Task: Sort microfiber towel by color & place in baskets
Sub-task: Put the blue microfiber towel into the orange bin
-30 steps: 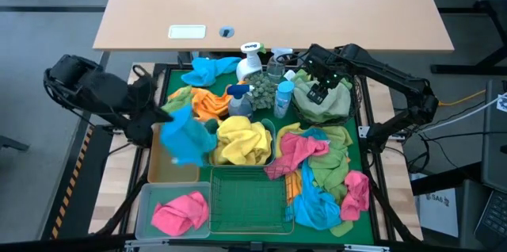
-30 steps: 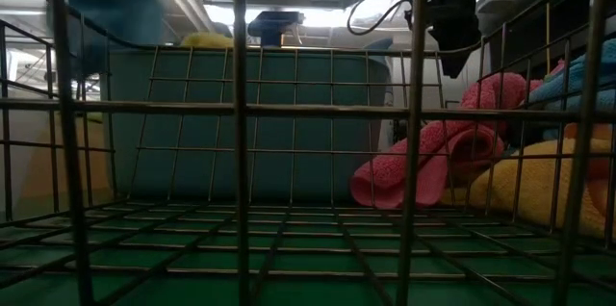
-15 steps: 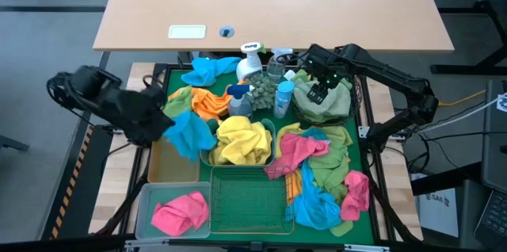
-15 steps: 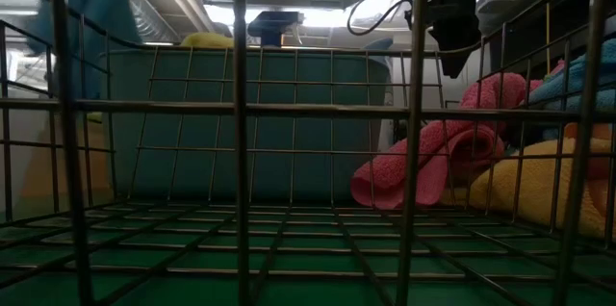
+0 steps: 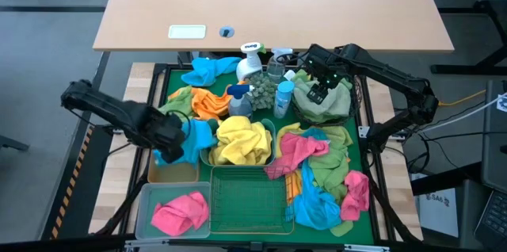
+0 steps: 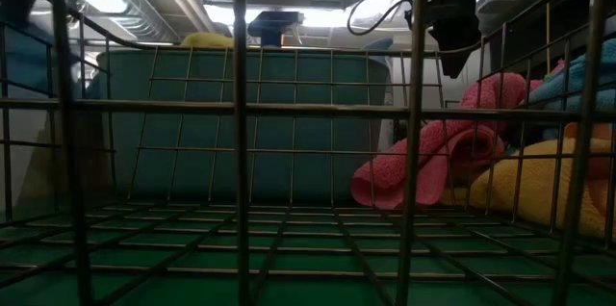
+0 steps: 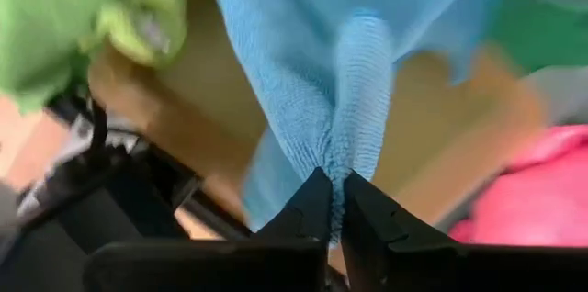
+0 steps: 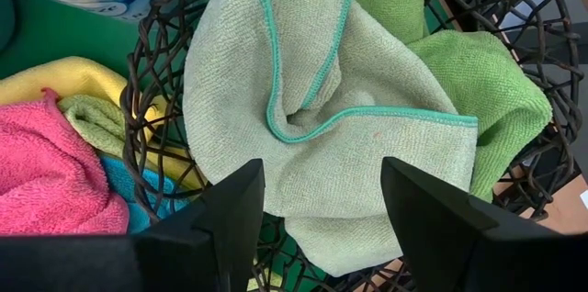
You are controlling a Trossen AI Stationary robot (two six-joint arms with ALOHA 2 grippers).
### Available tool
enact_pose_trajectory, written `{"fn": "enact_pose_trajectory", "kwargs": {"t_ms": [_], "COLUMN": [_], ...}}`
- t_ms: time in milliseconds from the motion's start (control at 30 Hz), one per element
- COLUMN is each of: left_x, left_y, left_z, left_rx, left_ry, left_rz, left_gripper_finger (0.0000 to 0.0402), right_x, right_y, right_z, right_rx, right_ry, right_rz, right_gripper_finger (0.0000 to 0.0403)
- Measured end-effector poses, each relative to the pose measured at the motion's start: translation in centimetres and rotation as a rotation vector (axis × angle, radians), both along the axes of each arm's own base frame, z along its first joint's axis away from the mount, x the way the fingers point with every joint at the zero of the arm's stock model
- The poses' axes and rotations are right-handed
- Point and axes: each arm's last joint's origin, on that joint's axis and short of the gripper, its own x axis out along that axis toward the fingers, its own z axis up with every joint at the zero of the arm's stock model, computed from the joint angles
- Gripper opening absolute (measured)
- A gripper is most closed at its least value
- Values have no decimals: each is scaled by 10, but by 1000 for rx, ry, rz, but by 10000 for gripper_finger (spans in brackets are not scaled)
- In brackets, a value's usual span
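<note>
We see the left tool pinching a blue towel tight over the tan tray, beside the teal tub of yellow towels, while the right tool hangs half open above green towels in the round black basket.

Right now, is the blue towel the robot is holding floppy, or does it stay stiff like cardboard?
Probably floppy. The blue towel bunches into a narrow pleat where the left end effector pinches it, then fans out wide and hangs. It also looks light, since that small pinch at one spot seems to carry all of it. The fuzzy weave likely grips well, so it probably won't slip out.
</note>
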Motion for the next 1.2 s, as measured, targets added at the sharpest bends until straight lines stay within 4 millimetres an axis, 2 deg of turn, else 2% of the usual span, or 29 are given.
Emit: {"fn": "enact_pose_trajectory", "kwargs": {"t_ms": [133, 300, 1200], "left_x": [-7, -13, -7], "left_y": [0, 2, -1], "left_z": [-27, -44, -46], "left_rx": [-23, -15, -55], "left_ry": [125, 205, 157], "left_rz": [52, 164, 161], "left_gripper_finger": [40, 66, 71], "right_x": [0, 0, 0], "right_y": [0, 0, 0], "right_z": [0, 0, 0], "right_rx": [0, 0, 0], "right_ry": [0, 0, 0], "right_rz": [0, 0, 0], "right_gripper_finger": [221, 221, 221]}}
